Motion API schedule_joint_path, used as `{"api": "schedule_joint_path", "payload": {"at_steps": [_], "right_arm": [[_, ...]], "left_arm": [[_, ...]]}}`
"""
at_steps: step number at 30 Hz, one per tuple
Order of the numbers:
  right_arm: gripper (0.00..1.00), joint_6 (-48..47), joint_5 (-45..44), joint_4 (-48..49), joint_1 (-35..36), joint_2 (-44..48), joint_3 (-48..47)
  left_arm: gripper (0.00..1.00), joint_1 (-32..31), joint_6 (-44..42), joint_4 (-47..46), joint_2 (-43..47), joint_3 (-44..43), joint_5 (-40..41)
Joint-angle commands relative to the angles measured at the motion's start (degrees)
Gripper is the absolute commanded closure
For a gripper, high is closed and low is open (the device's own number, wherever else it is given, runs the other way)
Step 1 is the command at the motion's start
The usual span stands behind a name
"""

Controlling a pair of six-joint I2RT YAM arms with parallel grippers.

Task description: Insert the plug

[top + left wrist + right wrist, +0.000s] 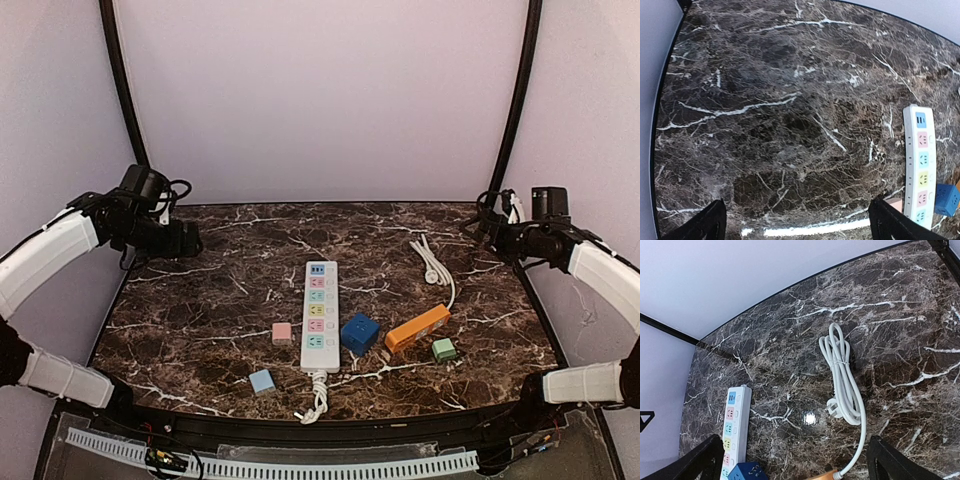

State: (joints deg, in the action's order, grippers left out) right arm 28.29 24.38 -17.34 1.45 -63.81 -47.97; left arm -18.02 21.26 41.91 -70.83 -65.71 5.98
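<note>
Both arms hang at the far corners of the table [220, 300]. The left claw [800, 227] gapes wide and holds nothing; the right claw [795, 462] does the same. The white plug [834, 409] lies loose beside its coiled cord, right of the power strip [317, 315].

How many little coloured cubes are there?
4: pink cube left of the power strip, pale blue cube nearer front, dark blue cube right of strip, green cube beside orange block.

1. I worked in a robot lab booth.
2. Plain pale walls [320, 100] and black poles [120, 90] closed in my marbled table [200, 330].
3. A slotted cable duct [300, 468] ran along its near edge.
4. A strip [318, 315] and loose adapters [359, 333] lay on it.
</note>
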Motion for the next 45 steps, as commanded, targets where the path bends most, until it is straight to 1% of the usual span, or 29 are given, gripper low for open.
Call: {"api": "schedule_joint_path", "payload": {"at_steps": [1, 6, 11, 15, 19, 26, 30, 40, 41, 45], "right_arm": [[0.01, 2.0, 2.7, -1.1, -0.6, 1.4, 2.0], [0.01, 3.0, 2.6, -4.3, -0.8, -0.9, 2.1], [0.01, 3.4, 2.2, -7.3, -0.8, -2.8, 2.1], [0.01, 3.7, 1.8, -9.2, -0.9, -2.7, 3.3], [0.01, 3.6, 0.9, -11.0, -0.9, -1.0, 5.1], [0.01, 2.5, -0.6, -14.7, -0.9, 0.1, 7.4], [0.01, 1.6, -1.6, -16.4, -0.9, 0.5, 8.5], [0.02, 4.1, -0.8, -18.9, -0.3, 0.9, 13.4], [0.03, 4.5, -0.8, -18.9, 0.1, 1.2, 13.9], [0.03, 6.4, -1.3, -17.9, 1.8, 2.0, 15.7]], "left_arm": [[0.0, -5.0, 0.9, 3.3, -3.0, -2.5, -0.8], [0.0, -12.4, 1.8, 3.2, -7.6, -5.1, 0.0], [0.0, -19.6, 2.1, 3.3, -14.0, -9.7, 1.3], [0.0, -26.0, 1.5, 2.7, -19.1, -14.1, 2.7], [0.0, -30.2, -0.3, 1.4, -24.5, -19.5, 2.3], [0.0, -33.7, -2.6, 1.7, -33.4, -30.9, 0.2], [0.0, -35.1, -3.6, 2.5, -37.0, -35.5, -1.0], [0.0, -38.2, -5.7, 3.5, -42.6, -42.0, -5.0], [0.03, -38.4, -6.0, 3.7, -43.2, -42.6, -5.2], [0.06, -39.6, -7.3, 4.3, -45.0, -43.6, -6.8]]}}
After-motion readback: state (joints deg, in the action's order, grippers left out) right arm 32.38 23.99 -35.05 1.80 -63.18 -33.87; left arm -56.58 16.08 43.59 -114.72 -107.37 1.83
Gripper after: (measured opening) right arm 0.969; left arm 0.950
